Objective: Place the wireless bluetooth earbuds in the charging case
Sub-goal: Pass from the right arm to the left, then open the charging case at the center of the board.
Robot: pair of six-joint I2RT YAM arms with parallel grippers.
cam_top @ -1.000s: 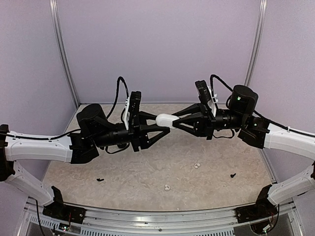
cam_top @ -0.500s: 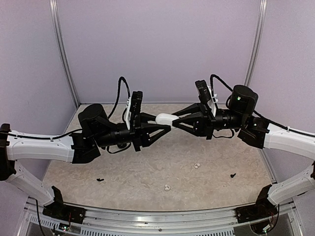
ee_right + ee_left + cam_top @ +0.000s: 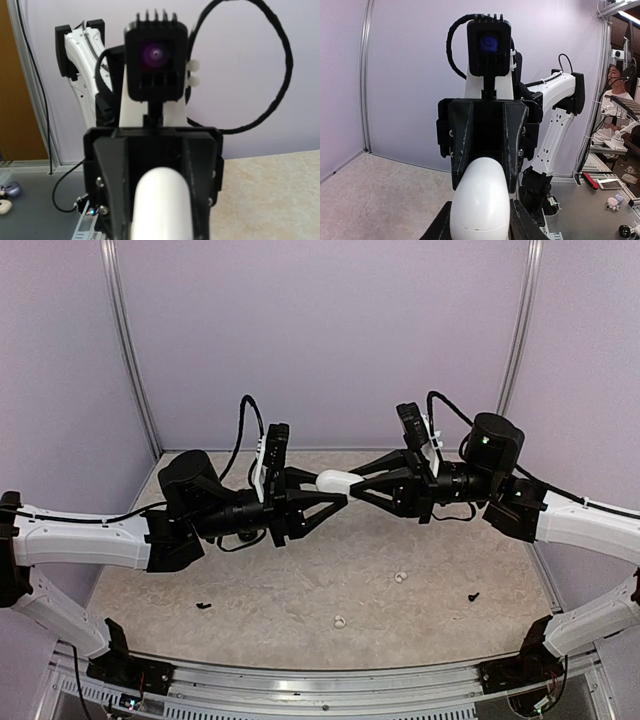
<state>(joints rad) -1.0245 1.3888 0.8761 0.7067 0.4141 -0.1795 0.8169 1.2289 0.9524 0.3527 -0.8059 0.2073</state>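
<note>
Both arms were raised over the counter (image 3: 300, 580), tips facing each other. The charging case (image 3: 333, 481) hung in mid-air between them, well above the surface.

- Right gripper (image 3: 356, 485): jaws pinching the right end of the case. The left wrist view showed its fingers (image 3: 462, 150) tight on both flanks.
- Left gripper (image 3: 332, 493): jaws flanked the left end of the case. I could not tell whether they were gripping or merely alongside.
- Lid: looked closed, with only a thin seam visible in the left wrist view.
- The wireless bluetooth earbuds lay on the counter, one right of centre (image 3: 400, 578) and one nearer (image 3: 339, 622), well apart from the case.
- Two black bits (image 3: 203, 606) (image 3: 473, 596) lay near them.

Risks, as judged:
- The case is smooth and rounded. A hard squeeze or an off-centre pinch could squirt it out of the jaws.
- If the left side pulled at the lid harder than the right side held, the case could twist or drop.
- A fall from this height could bounce the case away and scatter the earbuds.
- A pinch across the seam would hold the lid shut.
</note>
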